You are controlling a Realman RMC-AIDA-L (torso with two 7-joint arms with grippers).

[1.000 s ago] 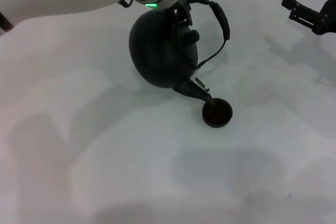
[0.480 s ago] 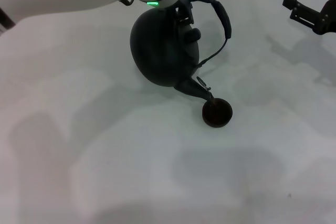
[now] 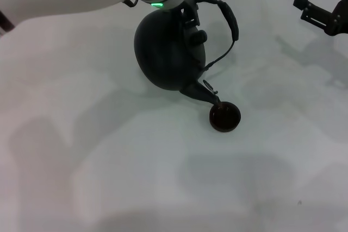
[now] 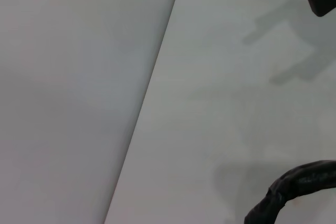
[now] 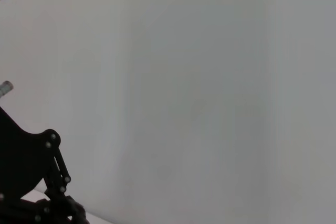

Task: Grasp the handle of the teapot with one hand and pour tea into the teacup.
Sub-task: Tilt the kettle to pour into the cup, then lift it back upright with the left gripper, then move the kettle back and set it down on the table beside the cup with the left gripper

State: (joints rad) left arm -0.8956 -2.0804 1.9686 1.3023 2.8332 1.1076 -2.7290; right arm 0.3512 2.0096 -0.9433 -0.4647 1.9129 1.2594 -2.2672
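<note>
The teapot (image 3: 169, 52) carries no readable writing; a green light glows on the left arm's wrist just above it. It hangs tilted over a plain white table (image 3: 109, 161), beneath the left gripper (image 3: 187, 12), whose fingers are mostly hidden — they stand nearly closed — at the near end of the handle (image 3: 231, 20). The spout dips below and to the right of them, its tip at the rim of the teacup (image 3: 225, 117). Far right, the right gripper (image 3: 318, 12) is parked above the table — fingers apart, holding nothing.
</note>
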